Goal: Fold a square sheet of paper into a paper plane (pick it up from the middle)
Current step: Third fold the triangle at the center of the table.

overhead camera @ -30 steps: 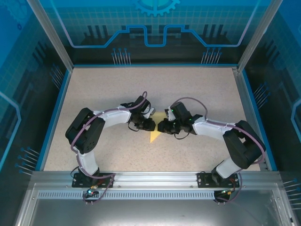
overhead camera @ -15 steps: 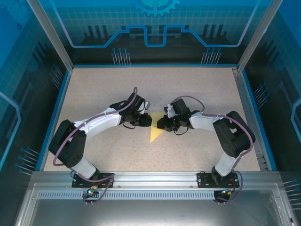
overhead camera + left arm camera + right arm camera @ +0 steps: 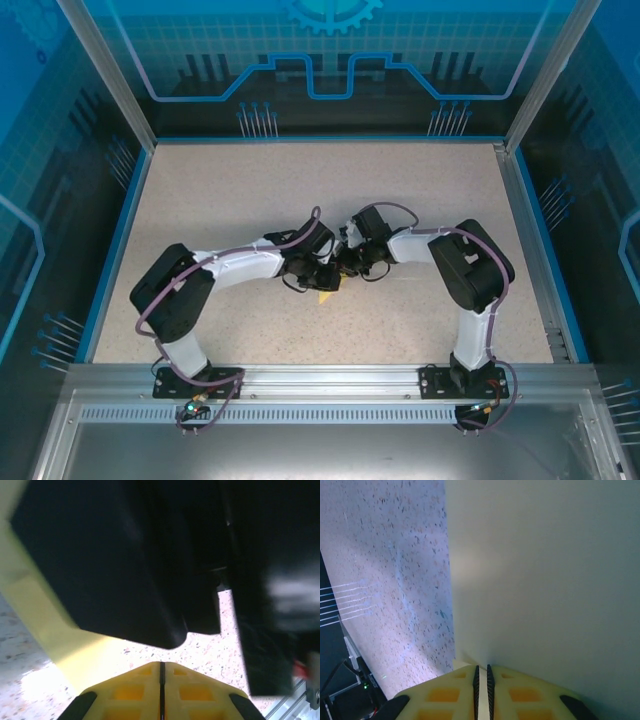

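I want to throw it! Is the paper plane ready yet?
Not yet. Some folding looks done: the paper pokes out as a sharp tip. Right now the right gripper seems to pinch it, and the left gripper is shut beside it. Finishing folds are likely left; I can't see its full shape.

We take this for a robotics lab cell; a speckled beige table [image 3: 230, 190] sits boxed in by translucent blue panels [image 3: 420, 50] printed with circuit lines and a gear, held by aluminium posts [image 3: 105, 70]; a left arm [image 3: 245, 268] and a right arm [image 3: 470, 262], cables looped along them, are bolted to a slotted metal rail [image 3: 320, 378] at the table's near edge
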`<state>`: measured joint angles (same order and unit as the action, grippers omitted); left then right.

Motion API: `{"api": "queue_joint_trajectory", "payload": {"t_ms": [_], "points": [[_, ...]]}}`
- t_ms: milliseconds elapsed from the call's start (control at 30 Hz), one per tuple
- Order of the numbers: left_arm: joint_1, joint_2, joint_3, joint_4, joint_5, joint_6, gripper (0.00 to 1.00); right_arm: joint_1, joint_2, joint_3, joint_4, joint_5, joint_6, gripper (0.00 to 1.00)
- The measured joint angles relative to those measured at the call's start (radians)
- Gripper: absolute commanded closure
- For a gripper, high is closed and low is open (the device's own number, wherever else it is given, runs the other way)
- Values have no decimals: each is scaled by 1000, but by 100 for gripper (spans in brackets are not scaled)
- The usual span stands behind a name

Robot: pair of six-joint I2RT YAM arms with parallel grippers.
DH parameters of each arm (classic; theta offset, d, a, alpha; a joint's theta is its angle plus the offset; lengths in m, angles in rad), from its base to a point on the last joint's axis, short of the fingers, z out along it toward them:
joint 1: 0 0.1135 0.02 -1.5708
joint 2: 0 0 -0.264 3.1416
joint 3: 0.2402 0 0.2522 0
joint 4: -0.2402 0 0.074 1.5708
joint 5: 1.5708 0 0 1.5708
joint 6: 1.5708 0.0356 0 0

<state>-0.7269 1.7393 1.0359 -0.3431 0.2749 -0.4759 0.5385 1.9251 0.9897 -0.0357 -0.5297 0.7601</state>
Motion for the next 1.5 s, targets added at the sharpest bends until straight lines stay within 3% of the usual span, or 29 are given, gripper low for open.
{"api": "queue_joint_trajectory", "payload": {"t_ms": [600, 1000, 1233, 1500], "points": [[-1, -3, -91, 199, -8, -29, 100, -7, 6, 3, -1, -13, -2, 84], [26, -151, -299, 279, 8, -141, 97, -7, 6, 3, -1, -14, -11, 84], [31, -118, -299, 422, 55, -253, 98, -7, 6, 3, -1, -14, -13, 84], [33, -61, -319, 458, 36, -333, 99, -7, 6, 3, -1, -14, -13, 84]]}}
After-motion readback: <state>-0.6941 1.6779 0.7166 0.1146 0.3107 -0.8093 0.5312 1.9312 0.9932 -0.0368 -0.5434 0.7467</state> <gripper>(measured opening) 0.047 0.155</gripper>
